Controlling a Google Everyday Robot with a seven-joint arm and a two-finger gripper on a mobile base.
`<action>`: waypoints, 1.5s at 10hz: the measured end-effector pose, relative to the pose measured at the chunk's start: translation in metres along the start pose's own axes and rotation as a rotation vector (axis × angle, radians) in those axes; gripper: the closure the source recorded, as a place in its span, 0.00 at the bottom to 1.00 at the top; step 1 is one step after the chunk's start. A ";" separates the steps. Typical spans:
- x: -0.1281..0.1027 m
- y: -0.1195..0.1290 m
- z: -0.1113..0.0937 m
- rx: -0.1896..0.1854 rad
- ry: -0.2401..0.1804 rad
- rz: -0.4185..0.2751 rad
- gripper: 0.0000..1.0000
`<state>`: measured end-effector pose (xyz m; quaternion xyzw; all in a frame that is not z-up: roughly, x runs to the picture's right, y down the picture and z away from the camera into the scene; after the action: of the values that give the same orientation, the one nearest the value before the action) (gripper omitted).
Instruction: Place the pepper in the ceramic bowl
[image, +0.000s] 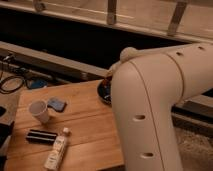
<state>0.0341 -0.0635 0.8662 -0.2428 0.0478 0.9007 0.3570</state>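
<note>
One gripper (107, 80) hangs over the ceramic bowl (103, 92) on the wooden table (85, 125), mostly hidden behind the white arm (150, 110).

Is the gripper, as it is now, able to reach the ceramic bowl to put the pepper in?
Probably yes. The gripper is at the rim of the ceramic bowl at the table's far edge, and nothing stands between them. The robot's own arm hides most of the bowl, and the pepper can be seen only in part.
</note>
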 end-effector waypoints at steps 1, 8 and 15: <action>-0.002 -0.004 0.000 -0.030 0.031 0.013 0.87; -0.025 -0.052 -0.003 -0.189 0.184 0.162 0.61; -0.012 -0.044 0.003 -0.135 0.201 0.116 0.20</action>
<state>0.0693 -0.0373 0.8783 -0.3521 0.0365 0.8922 0.2804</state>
